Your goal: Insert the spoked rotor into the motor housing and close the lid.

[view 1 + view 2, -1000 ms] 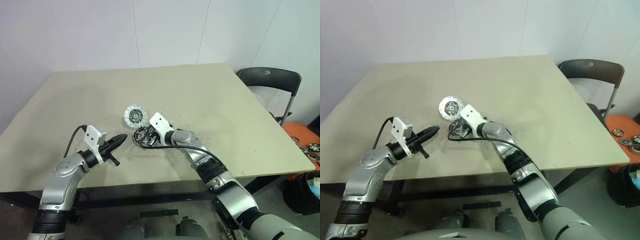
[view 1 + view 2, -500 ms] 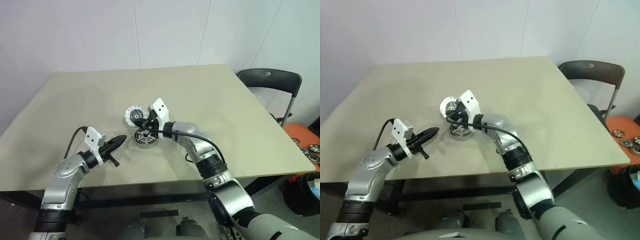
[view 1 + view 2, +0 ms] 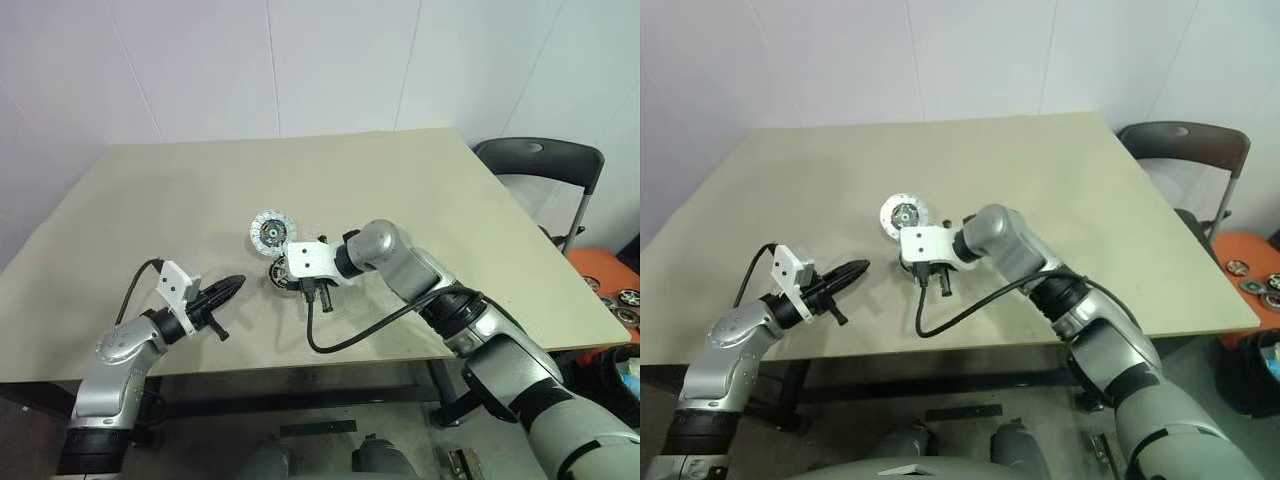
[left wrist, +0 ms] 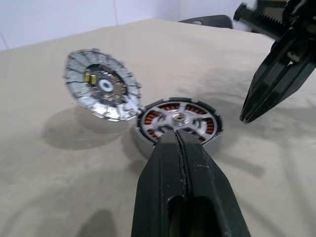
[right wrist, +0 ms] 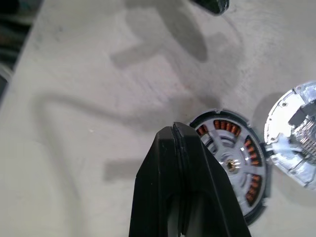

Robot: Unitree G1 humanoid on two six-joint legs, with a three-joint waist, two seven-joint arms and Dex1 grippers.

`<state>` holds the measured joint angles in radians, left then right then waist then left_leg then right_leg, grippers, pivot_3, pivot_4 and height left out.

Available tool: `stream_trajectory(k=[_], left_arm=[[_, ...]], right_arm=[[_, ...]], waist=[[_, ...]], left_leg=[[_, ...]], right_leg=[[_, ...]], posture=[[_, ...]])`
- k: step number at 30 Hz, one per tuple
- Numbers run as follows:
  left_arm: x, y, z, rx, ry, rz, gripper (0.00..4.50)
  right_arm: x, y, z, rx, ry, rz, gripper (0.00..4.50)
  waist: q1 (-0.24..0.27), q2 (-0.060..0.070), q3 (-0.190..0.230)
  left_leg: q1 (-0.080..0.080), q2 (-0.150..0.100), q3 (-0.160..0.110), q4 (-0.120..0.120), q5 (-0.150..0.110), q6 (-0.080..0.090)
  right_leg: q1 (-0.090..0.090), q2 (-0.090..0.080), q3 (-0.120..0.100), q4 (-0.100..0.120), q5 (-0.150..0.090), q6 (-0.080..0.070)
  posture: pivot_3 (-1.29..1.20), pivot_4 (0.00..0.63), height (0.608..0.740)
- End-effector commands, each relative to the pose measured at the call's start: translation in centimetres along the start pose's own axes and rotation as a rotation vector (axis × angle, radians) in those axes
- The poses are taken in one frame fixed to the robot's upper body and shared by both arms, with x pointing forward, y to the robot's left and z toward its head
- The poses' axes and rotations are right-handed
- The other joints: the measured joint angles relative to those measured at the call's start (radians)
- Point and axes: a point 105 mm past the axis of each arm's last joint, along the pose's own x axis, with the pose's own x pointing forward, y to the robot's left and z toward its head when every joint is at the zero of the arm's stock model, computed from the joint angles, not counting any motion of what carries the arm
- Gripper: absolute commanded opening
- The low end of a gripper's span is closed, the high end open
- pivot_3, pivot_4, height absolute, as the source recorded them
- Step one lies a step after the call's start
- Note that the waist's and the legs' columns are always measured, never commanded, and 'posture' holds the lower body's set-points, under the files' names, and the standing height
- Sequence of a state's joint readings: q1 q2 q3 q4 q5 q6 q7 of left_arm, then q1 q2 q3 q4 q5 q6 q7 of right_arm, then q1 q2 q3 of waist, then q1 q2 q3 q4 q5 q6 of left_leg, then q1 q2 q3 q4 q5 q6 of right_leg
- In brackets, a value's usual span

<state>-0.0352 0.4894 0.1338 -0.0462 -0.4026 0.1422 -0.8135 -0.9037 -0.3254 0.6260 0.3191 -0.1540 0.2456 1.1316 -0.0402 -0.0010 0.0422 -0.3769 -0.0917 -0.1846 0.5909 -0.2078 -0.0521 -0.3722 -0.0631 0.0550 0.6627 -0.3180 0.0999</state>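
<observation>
Right hand (image 4: 276, 74): black fingers pressed together, gripping nothing; poised just above and beside the motor housing, tips angled down toward the bench.
Left hand (image 3: 232, 286): fingers closed tight, empty; held low over the bench, well apart from the motor housing on its left side, tips aimed toward it.
Motor housing (image 4: 178, 123): sits upright on the bench near its middle; black rim, copper-brown windings visible between the spokes.
Spoked rotor (image 5: 232, 165): seated inside the motor housing, silvery spokes and central hub facing up.
Lid (image 4: 102, 84): off the motor housing, tilted, with its lower edge touching the housing's rim on the far side; inner face with dark centre and small coloured marks exposed.
Bench (image 3: 420, 190): beige top carrying the motor housing.
Chair (image 3: 545, 160): dark folding seat, beyond the bench's right edge, far from the motor housing.
</observation>
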Motion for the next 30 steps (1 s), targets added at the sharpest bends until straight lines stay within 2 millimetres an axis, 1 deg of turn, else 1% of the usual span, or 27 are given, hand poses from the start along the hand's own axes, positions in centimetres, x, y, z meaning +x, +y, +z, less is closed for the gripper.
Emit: stream_trajectory(k=[1, 7, 10, 13, 15, 21, 25, 26, 27, 30], left_arm=[[-0.2, 0.0, 1.7, 0.050, -0.033, 0.013, 0.00], [-0.1, -0.3, 2.3, 0.051, -0.034, 0.018, 0.00], [0.2, -0.7, 2.7, 0.049, -0.036, 0.017, 0.00], [0.4, -1.0, 2.9, 0.046, -0.036, 0.017, 0.00], [0.6, -1.2, 3.5, 0.047, -0.041, 0.017, 0.00], [1.0, -1.6, 4.4, 0.044, -0.043, 0.014, 0.00], [1.2, -1.6, 4.8, 0.043, -0.044, 0.013, 0.00], [1.2, -1.6, 4.9, 0.043, -0.044, 0.013, 0.00], [1.2, -1.6, 5.0, 0.043, -0.044, 0.014, 0.00], [1.2, -1.6, 5.1, 0.042, -0.042, 0.015, 0.00]], right_arm=[[0.0, -0.9, 0.1, -0.091, 0.039, -0.034, 0.55], [0.5, -1.1, -1.0, -0.137, 0.093, -0.051, 2.62], [0.7, -1.9, -1.6, -0.156, 0.126, -0.100, 3.60], [1.0, -2.0, -2.3, -0.163, 0.154, -0.104, 3.60], [1.1, -2.0, -3.0, -0.164, 0.179, -0.111, 3.60], [1.2, -2.1, -5.6, -0.157, 0.266, -0.132, 3.60], [1.3, -1.9, -6.5, -0.141, 0.287, -0.127, 3.60], [1.3, -1.9, -6.6, -0.138, 0.288, -0.125, 3.20], [1.3, -1.8, -6.7, -0.137, 0.290, -0.118, 2.99], [1.3, -1.6, -6.9, -0.139, 0.293, -0.106, 2.06]], waist=[[0.002, 0.000, 0.000], [0.002, 0.000, 0.000], [-0.001, 0.000, 0.000], [-0.001, 0.000, 0.000], [-0.001, 0.000, 0.000], [-0.001, 0.000, 0.000], [-0.001, 0.000, 0.000], [-0.001, 0.000, 0.000], [-0.001, 0.000, 0.000], [-0.004, -0.001, -0.001]], left_leg=[[0.000, 0.000, 0.000, 0.000, 0.000, 0.000], [0.000, 0.000, 0.000, 0.000, 0.000, 0.000], [0.000, 0.000, 0.000, 0.000, 0.000, 0.000], [0.000, 0.000, 0.000, 0.000, 0.000, 0.000], [0.000, 0.000, 0.000, 0.000, 0.000, 0.000], [0.001, 0.000, 0.000, 0.000, 0.000, 0.000], [0.004, 0.000, 0.000, 0.000, 0.000, 0.000], [0.004, 0.000, 0.000, 0.001, 0.000, 0.000], [0.004, 0.000, 0.000, 0.001, 0.000, 0.000], [0.005, 0.000, 0.000, 0.001, 0.000, 0.000]], right_leg=[[0.000, 0.000, 0.000, 0.000, 0.000, 0.000], [0.000, 0.000, 0.000, 0.000, 0.000, 0.000], [0.000, 0.000, 0.000, 0.000, 0.000, 0.000], [0.000, 0.001, 0.000, 0.000, 0.000, 0.000], [0.000, 0.001, 0.000, 0.000, 0.000, 0.000], [0.001, 0.001, 0.000, 0.000, 0.000, 0.000], [0.003, 0.001, 0.000, 0.001, 0.000, -0.001], [0.004, 0.001, 0.000, 0.001, 0.000, -0.001], [0.004, 0.001, 0.000, 0.001, -0.001, -0.003], [0.005, 0.001, 0.000, 0.001, -0.002, -0.004]], posture=[[0.00, 0.000, 0.740], [0.00, 0.000, 0.740], [0.00, 0.000, 0.740], [0.00, 0.000, 0.740], [0.00, 0.000, 0.740], [0.00, 0.000, 0.740], [0.00, 0.000, 0.740], [0.00, 0.000, 0.740], [0.00, 0.000, 0.740], [0.00, 0.000, 0.740]])
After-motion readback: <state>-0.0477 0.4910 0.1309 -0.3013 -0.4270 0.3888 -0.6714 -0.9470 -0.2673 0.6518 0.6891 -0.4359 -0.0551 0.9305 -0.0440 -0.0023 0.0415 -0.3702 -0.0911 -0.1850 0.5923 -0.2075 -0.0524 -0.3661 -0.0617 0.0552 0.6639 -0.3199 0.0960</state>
